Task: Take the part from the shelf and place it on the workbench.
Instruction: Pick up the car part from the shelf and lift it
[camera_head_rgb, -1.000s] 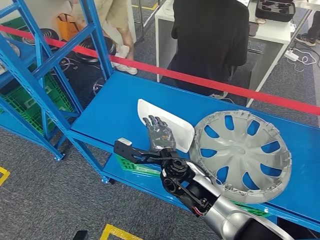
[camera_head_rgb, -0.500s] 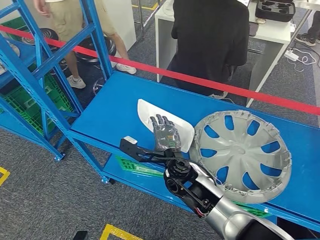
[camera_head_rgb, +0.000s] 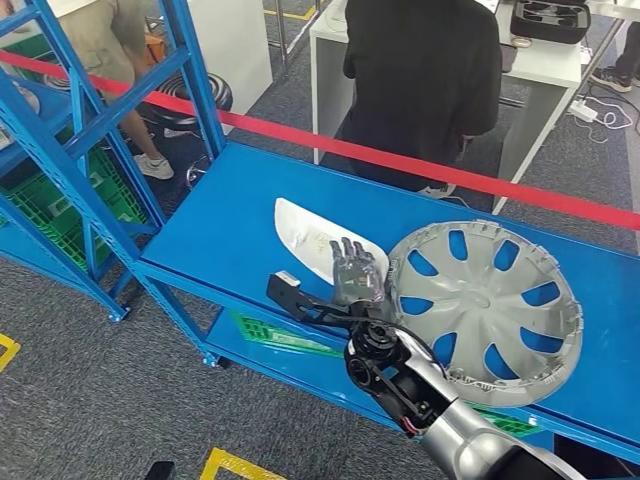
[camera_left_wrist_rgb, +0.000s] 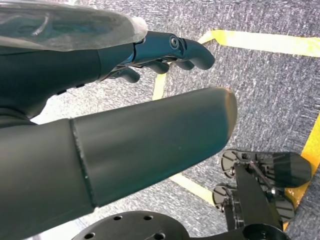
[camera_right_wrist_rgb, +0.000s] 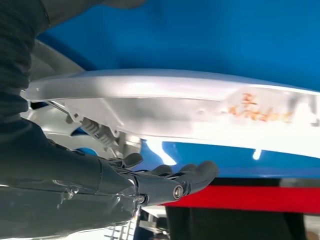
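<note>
Grey and dark, the right hand (camera_head_rgb: 355, 271) is reaching flat over the near end of the white part (camera_head_rgb: 317, 240), with its fingers (camera_right_wrist_rgb: 177, 180) stretched out and apart; it is holding nothing, and I cannot tell if it is touching the part. The left hand (camera_left_wrist_rgb: 113, 100) is hanging toward the carpet floor (camera_left_wrist_rgb: 271, 75), its fingers loosely extended and nothing in it.

Taking the white part as landmark: it is lying on the blue shelf (camera_head_rgb: 226, 215), and the silver wheel cover (camera_head_rgb: 483, 305) is just beside it, seeming to touch or overlap its end near the hand. A red tape (camera_head_rgb: 453, 172) is running behind it, and beyond the tape a person in black (camera_head_rgb: 423, 80) is sitting at a white table (camera_head_rgb: 528, 65).

In my judgement the risk is this: the part is thin and smooth, so open fingers coming down from above may only be pushing it along the shelf instead of gripping it. The hand may also be catching the wheel cover's rim and dragging it.

Orange handwriting (camera_right_wrist_rgb: 260, 111) is showing on the part's pale surface, but it is too blurred to read.
</note>
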